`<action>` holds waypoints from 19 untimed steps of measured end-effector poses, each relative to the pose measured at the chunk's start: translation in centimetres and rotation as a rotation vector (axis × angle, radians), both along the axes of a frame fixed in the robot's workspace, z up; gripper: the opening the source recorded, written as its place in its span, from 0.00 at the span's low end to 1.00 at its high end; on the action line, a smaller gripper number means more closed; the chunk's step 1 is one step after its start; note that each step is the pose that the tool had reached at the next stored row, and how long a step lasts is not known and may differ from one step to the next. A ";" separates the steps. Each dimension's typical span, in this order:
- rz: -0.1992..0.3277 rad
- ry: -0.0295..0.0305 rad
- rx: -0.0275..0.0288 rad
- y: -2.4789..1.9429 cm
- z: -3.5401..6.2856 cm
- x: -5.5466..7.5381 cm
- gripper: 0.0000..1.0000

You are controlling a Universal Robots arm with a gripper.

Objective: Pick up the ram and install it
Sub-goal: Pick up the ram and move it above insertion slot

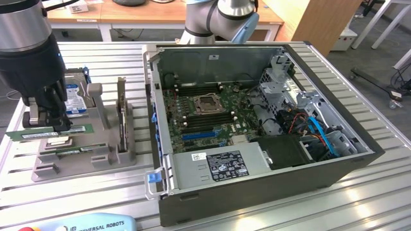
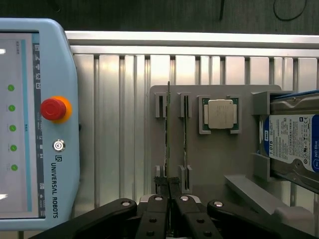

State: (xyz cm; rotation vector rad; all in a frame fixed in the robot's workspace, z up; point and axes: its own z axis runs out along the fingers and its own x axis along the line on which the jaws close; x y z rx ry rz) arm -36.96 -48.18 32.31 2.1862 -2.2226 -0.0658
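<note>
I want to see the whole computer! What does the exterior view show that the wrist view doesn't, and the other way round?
Exterior view's own: the open computer case with its green motherboard, and the robot arm. Wrist view's own: the screen on the pendant. Both share: the hand shut on the ram, the gray holder, the blue-labelled hard drive, and the pendant.

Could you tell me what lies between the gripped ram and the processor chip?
In the wrist view, a second ram stick, slotted on edge in the gray holder, lies between ram and processor.
</note>
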 end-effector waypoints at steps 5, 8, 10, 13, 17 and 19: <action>0.000 0.0000 -0.0013 0.00 0.40 0.0 0.12; 0.000 0.0000 -0.0023 0.00 0.62 0.0 0.12; 0.000 0.0000 -0.0032 0.00 0.76 0.0 0.12; 0.000 0.0001 -0.0042 0.01 0.96 0.0 0.12; 0.000 -0.0001 -0.0055 0.01 1.26 0.0 0.12; 0.000 0.0000 -0.0065 0.02 1.40 0.0 0.12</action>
